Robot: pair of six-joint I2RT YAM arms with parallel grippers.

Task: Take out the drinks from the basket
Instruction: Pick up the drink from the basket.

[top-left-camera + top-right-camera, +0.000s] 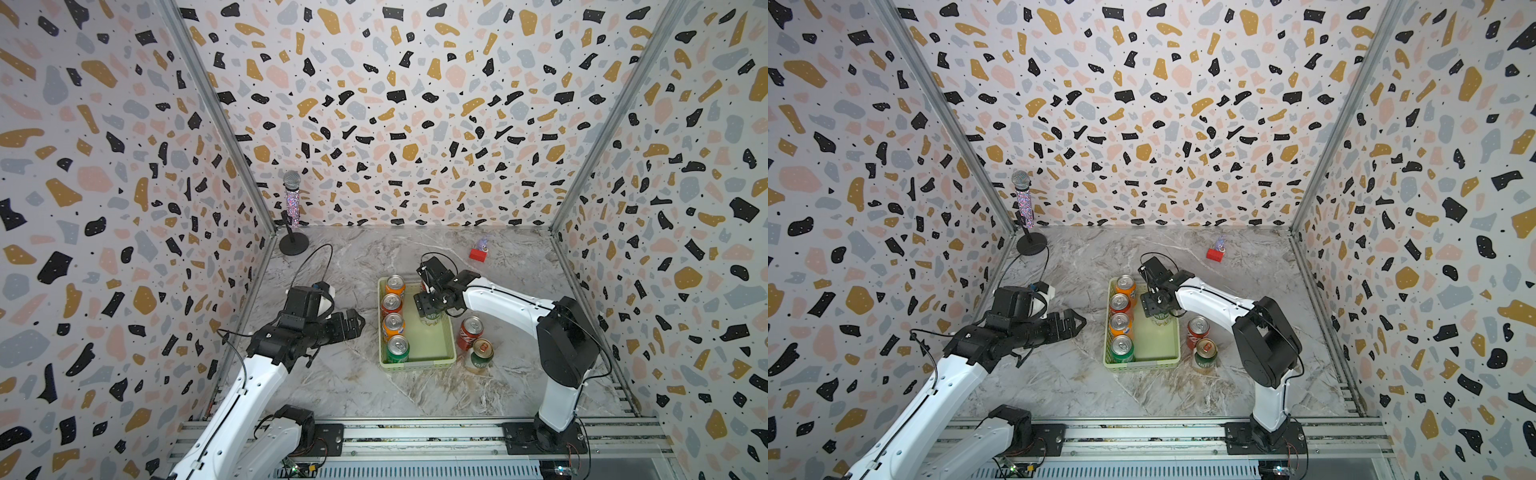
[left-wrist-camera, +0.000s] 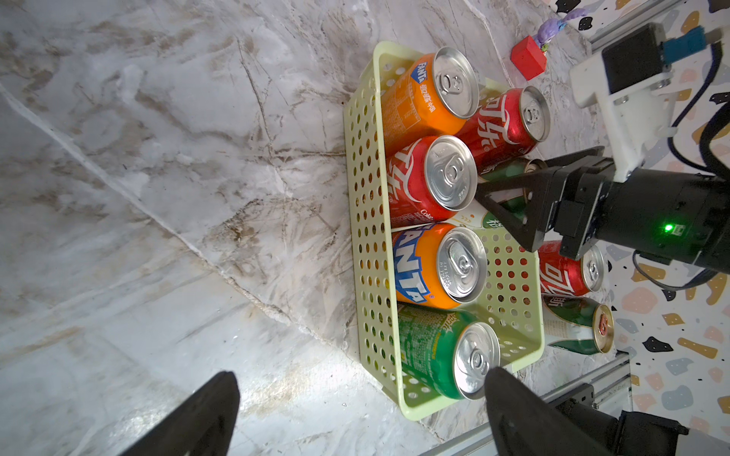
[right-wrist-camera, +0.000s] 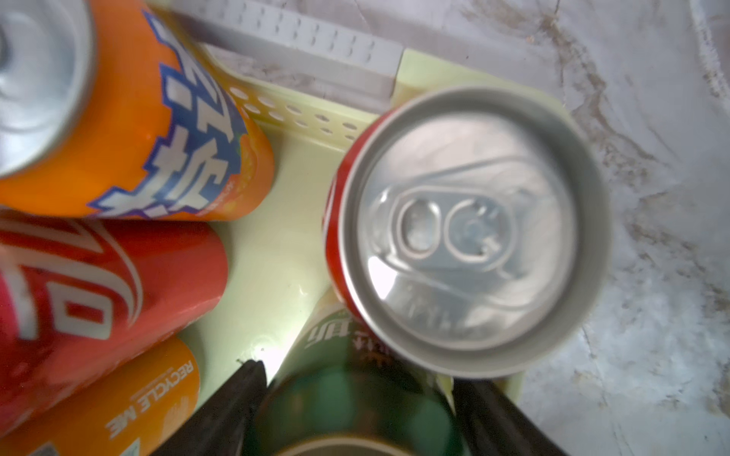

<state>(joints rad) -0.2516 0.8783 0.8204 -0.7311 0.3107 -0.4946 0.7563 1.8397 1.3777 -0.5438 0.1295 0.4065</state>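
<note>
The pale green basket [image 1: 415, 365] sits mid-table. Along its left side stand an orange can [image 1: 395, 284], a red can [image 1: 390, 303], another orange can [image 1: 392, 324] and a bright green can [image 1: 397, 347]. My right gripper [image 1: 432, 311] reaches down into the basket's right side. In the right wrist view its fingers press both sides of a dark green can [image 3: 355, 410], beside a red can [image 3: 466, 229] in the far corner. Outside, to the right, stand a red can [image 1: 471, 330] and a dark green can with a red-gold top [image 1: 480, 353]. My left gripper [image 1: 353, 324] hovers open and empty, left of the basket.
A microphone on a round black stand [image 1: 292, 208] stands in the back left corner. A small red block [image 1: 478, 254] with a purple toy lies behind the basket to the right. Patterned walls enclose three sides, and a metal rail [image 1: 415, 436] runs along the front.
</note>
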